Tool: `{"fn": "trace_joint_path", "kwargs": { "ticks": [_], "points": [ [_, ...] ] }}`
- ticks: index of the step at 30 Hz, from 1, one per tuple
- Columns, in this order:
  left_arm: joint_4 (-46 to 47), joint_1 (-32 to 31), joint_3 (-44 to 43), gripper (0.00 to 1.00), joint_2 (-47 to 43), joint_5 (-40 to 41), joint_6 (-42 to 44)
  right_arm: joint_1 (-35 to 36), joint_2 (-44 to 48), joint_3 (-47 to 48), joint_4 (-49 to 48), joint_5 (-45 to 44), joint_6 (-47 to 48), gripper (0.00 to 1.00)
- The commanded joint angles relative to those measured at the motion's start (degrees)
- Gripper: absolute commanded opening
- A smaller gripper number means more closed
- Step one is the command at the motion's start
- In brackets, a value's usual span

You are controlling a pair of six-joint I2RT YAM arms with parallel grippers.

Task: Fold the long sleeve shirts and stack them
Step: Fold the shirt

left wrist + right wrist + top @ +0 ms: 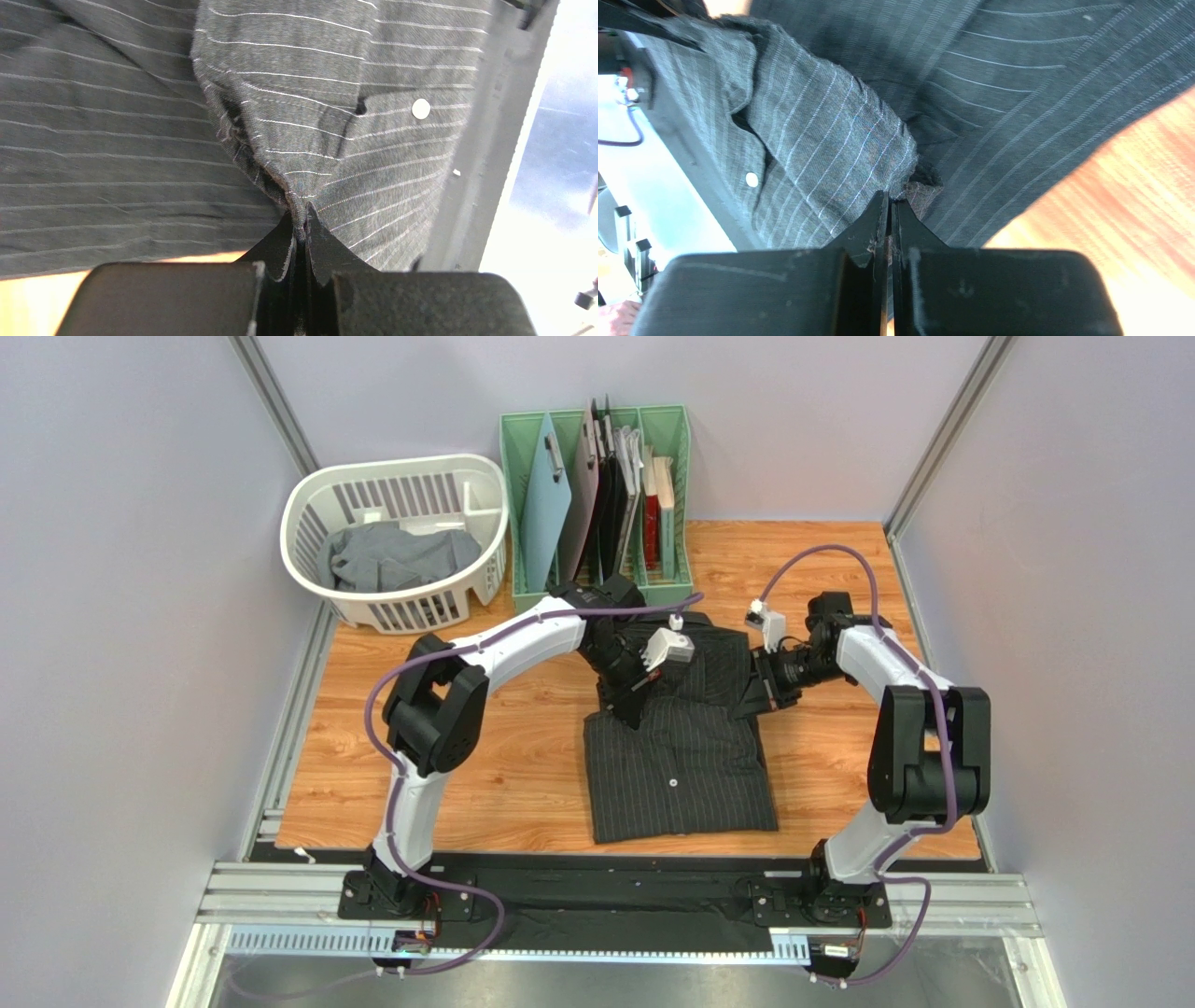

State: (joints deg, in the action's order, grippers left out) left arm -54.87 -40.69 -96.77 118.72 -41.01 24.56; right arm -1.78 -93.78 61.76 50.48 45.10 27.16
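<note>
**Both grippers pinch the hem end of the pinstriped shirt**

The black pinstriped shirt [680,756] lies button side up in the middle of the bench [463,770]. It is narrowed to a rectangle, with a fold close to the near edge and the collar end toward the far edge. The plain grey shirt [400,556] sits crumpled in the white laundry basket [302,504] at the far left corner, beside the green rack [522,476].

The risk, to my eye, is the thinness of each hold: only a small tuck of cloth sits at the fingertips. If the arms lift or travel unevenly, one hem corner could slip free and the fold would land skewed or spring open.

The left gripper [303,217] is clenched on the left side of the shirt's hem end. The right gripper [890,203] is clamped on the opposite side of the hem end, jaws pressed together over the cloth.
</note>
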Motion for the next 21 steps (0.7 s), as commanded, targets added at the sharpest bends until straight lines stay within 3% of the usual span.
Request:
{"fn": "trace_joint_path", "kwargs": {
  "ticks": [1,5,11,14,15,18,21],
  "points": [
    [1.3,0.4,-6.4,0.00,4.1,2.3,0.7,0.0,-3.2,0.7,-3.6,-4.3,0.2,0.00],
    [1.0,0.0,-10.2,0.00,6.0,1.6,0.3,-0.7,-2.7,1.0,-4.2,-5.6,0.3,0.00],
    [2.9,-0.1,-8.8,0.00,7.8,4.4,0.8,-1.3,-3.6,1.5,-5.7,-7.0,-1.1,0.00],
    [4.0,0.1,-9.1,0.17,8.5,6.3,-0.2,-1.3,-4.5,1.0,-7.1,-9.2,-1.8,0.00],
    [3.9,0.3,-9.5,0.32,8.6,6.3,-0.5,-1.3,-4.7,0.9,-7.1,-10.9,-1.7,0.07],
    [3.7,1.3,-8.1,0.48,5.8,5.8,-1.9,-1.3,-4.6,1.3,-5.1,-14.1,-1.1,0.31],
    [6.0,3.0,-4.5,0.58,1.3,5.1,-4.5,-1.3,-2.3,1.6,-3.2,-16.6,-0.4,0.41]
  ]
}}
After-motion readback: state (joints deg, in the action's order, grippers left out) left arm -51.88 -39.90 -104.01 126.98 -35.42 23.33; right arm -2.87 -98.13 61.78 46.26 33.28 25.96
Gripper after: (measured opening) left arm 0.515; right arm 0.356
